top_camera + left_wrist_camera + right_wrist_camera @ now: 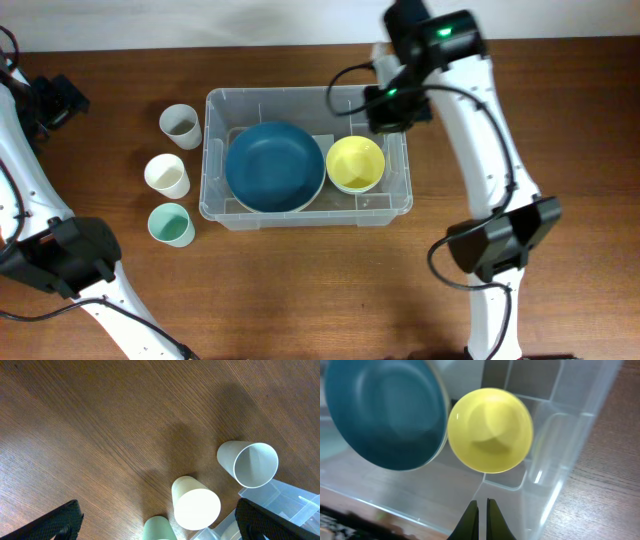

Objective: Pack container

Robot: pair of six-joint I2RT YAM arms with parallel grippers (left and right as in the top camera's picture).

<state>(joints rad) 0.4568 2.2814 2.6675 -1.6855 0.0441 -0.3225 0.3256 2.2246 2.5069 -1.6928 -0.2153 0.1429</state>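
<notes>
The clear plastic container stands mid-table. In it lie a big blue bowl and a yellow bowl. My right gripper hovers over the container's back right corner. In the right wrist view its fingers are shut with nothing between them, above the yellow bowl, the blue bowl and the container's wall. My left gripper is at the far left. In the left wrist view its jaws are wide open and empty, high above the cups.
Three cups stand left of the container: a grey one, a cream one and a green one. They also show in the left wrist view as grey, cream and green. The table's far edge lies behind the container.
</notes>
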